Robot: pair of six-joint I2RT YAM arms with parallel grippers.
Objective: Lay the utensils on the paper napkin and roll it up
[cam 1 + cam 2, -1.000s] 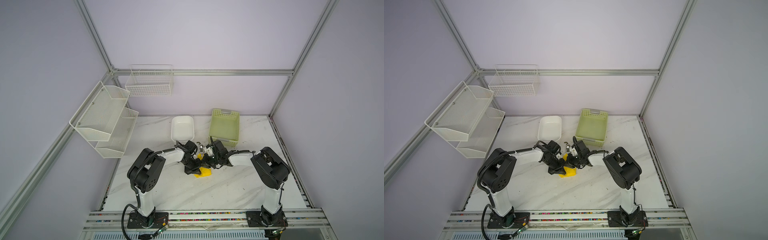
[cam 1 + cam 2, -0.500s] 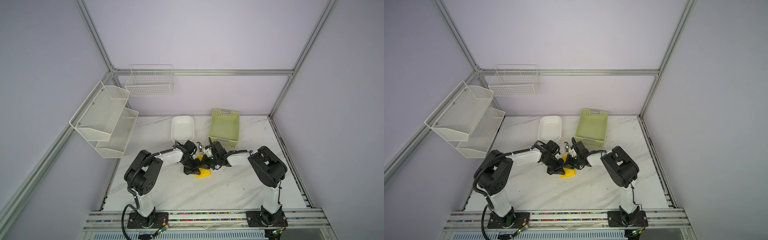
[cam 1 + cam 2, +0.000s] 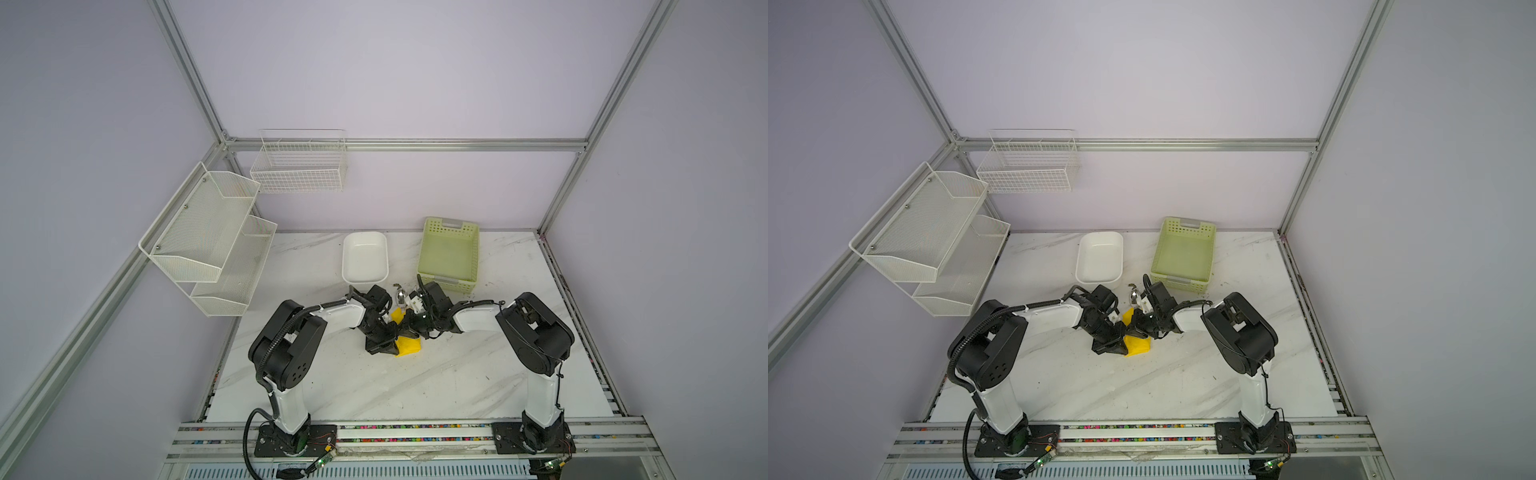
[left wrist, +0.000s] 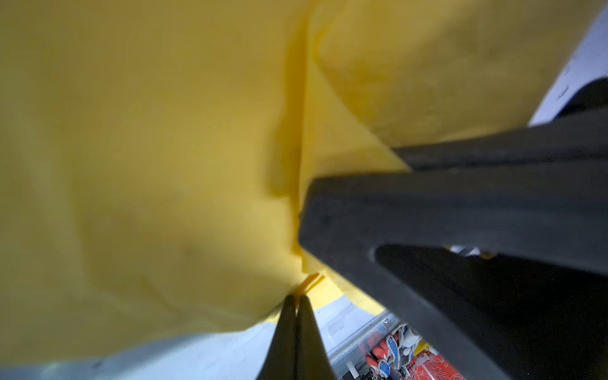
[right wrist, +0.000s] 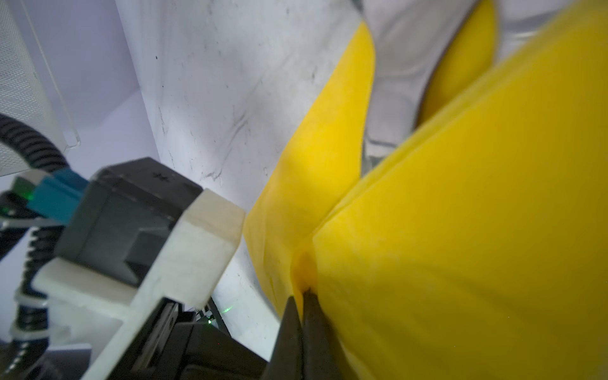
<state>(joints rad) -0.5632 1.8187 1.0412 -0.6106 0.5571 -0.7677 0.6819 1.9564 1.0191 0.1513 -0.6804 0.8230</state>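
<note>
Left pincer (image 4: 297, 297): closed, pinching a fold of the yellow paper napkin (image 3: 408, 346) from its 9 o'clock side.
Right pincer (image 5: 302, 294): closed, pinching another fold near 12 o'clock.
Napkin: bunched, middle of bench (image 3: 415, 386).
Utensils (image 3: 400, 296): silver ends protrude toward 12 o'clock.
Versus a second ago: left pincer slightly nearer the front, right pincer and napkin almost unmoved.

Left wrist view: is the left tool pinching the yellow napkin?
Yes, the left tool is closed, with a fold of the napkin caught between its tips.
</note>
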